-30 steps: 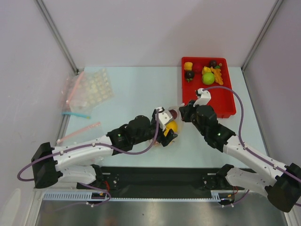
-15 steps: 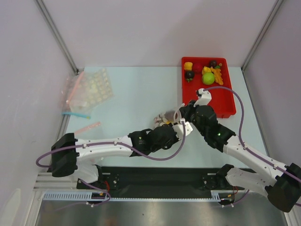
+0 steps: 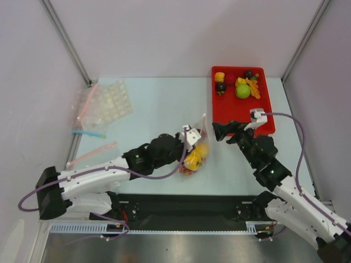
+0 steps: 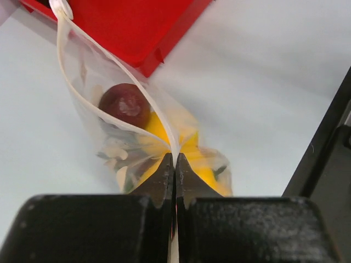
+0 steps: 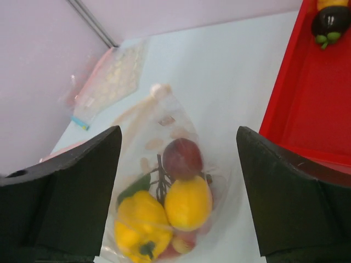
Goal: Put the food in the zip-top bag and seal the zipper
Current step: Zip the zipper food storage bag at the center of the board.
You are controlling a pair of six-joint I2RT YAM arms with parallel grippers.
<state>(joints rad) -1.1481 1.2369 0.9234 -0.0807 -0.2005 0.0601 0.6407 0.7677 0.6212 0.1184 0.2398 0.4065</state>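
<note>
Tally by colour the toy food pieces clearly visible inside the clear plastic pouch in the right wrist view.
Yellow: 2 (glossy yellow toy pepper, smooth yellow lemon-shaped fruit)
Dark red: 1 (round dark red fruit)
Total: 3 clearly visible in the clear crinkly pouch; the green and red bits around them are too blurred to count.

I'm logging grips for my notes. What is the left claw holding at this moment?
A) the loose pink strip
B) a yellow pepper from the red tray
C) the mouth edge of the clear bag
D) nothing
C: the left wrist view shows the left claw shut on the mouth edge of the zip-top bag.
</note>
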